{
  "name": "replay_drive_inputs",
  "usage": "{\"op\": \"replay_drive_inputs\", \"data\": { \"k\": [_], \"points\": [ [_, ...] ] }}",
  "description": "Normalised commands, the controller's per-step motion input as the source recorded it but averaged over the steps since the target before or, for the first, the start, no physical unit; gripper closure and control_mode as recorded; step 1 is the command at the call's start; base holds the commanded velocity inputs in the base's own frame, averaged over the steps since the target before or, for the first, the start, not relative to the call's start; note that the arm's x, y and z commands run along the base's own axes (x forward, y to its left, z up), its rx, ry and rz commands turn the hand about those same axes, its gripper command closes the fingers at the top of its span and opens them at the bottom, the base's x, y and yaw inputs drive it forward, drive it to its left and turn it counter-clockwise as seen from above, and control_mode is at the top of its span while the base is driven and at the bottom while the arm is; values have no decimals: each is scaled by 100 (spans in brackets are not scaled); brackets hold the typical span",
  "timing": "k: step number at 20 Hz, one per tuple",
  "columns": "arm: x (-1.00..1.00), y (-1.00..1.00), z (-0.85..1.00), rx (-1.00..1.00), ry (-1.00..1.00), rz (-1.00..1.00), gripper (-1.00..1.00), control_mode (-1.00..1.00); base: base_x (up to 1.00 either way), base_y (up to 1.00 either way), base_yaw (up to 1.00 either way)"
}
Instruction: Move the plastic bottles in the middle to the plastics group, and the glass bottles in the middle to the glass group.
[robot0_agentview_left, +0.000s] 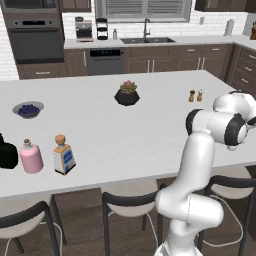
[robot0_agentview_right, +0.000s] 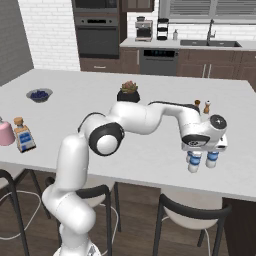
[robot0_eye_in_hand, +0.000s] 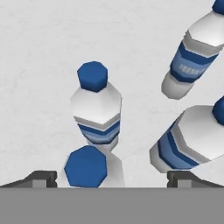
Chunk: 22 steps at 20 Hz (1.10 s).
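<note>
My gripper (robot0_eye_in_hand: 114, 177) is open and points down over a cluster of several small clear water bottles with blue labels and caps. One bottle (robot0_eye_in_hand: 87, 168) stands between the spread fingertips (robot0_eye_in_hand: 41, 178), touching neither. Another bottle (robot0_eye_in_hand: 96, 107) stands just beyond it, and two more (robot0_eye_in_hand: 190, 57) (robot0_eye_in_hand: 192, 140) stand to the right. In the right base view the gripper (robot0_agentview_right: 202, 151) hangs over the bottles (robot0_agentview_right: 194, 163) at the island's front right. Far left, the square corked bottle (robot0_agentview_left: 64, 156) stands next to the pink flask (robot0_agentview_left: 31, 157) and the black bottle (robot0_agentview_left: 6, 152).
A dark potted plant (robot0_agentview_left: 127, 95) sits mid-island, a bowl of blueberries (robot0_agentview_left: 28, 109) at the left, and two small shakers (robot0_agentview_left: 195, 95) at the right. Stools (robot0_agentview_left: 127, 202) stand under the island's front edge (robot0_agentview_left: 100, 185).
</note>
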Motion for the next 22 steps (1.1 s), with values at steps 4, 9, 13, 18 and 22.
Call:
{"op": "replay_drive_inputs", "data": {
  "k": [4,9,13,18,22],
  "points": [
    [-43,0,43,-4,0,0,-100,-100,0,0,0],
    [-60,11,56,-7,0,0,-100,-100,0,0,0],
    [-56,36,57,-1,0,0,-100,-100,0,0,0],
    [-68,81,28,-8,0,0,-100,-100,0,0,0],
    [-61,100,10,-9,0,0,-100,-100,0,0,0]
  ]
}}
